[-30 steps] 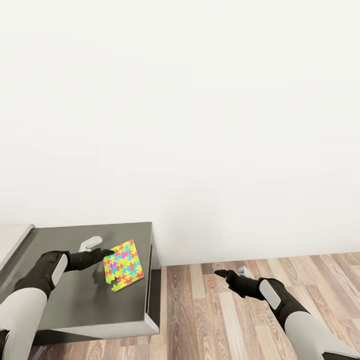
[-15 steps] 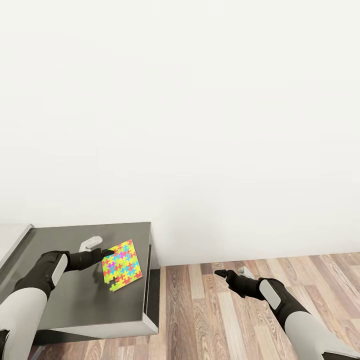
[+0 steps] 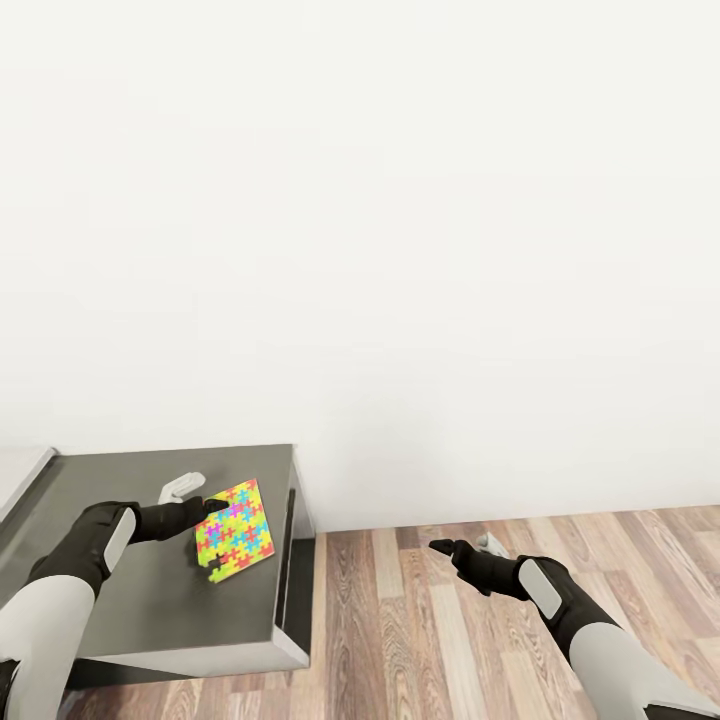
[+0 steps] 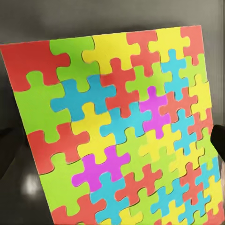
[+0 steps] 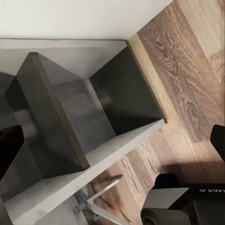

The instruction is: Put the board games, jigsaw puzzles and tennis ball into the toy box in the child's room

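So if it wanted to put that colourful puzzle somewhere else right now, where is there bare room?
The dark cabinet top is bare around the puzzle lying under the left end effector, out to its front and right edges. The wood floor between cabinet and right end effector is open too. Nothing looks crowded.

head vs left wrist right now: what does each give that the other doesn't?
Head alone: the left gripper empty over the jigsaw puzzle on the dark cabinet top, the right gripper empty over the wood floor, and the white wall.
Left wrist alone: the puzzle's single interlocked pieces up close, red, green, yellow, blue, magenta.
Both: the puzzle with the dark cabinet top behind it.
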Controlling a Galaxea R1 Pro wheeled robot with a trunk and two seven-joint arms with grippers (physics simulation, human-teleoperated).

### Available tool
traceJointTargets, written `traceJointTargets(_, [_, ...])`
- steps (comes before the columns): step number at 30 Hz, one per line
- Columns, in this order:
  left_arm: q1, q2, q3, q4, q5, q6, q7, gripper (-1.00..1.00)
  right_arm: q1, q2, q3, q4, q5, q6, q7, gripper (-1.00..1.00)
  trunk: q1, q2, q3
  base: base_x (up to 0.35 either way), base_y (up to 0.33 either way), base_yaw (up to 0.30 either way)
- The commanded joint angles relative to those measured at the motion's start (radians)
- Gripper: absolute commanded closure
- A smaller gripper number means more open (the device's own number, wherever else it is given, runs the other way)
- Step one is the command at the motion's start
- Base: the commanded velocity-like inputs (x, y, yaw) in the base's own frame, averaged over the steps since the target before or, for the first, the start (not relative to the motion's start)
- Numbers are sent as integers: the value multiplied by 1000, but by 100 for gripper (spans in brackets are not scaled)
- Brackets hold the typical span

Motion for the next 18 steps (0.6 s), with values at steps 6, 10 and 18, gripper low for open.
traceJointTargets(6, [-1,-1,4,-1,3,8,-2,-100,-1,1,-6,0,-1,8,2,-100,1,-2,-2,0,-47,0])
traceJointTargets(10, [-1,-1,4,-1,3,8,-2,-100,-1,1,-6,0,-1,8,2,-100,1,-2,-2,0,-5,0])
traceJointTargets(18, [-1,-1,4,-1,2,8,-2,-100,-1,1,-6,0,-1,8,2,-100,1,-2,-2,0,0,0])
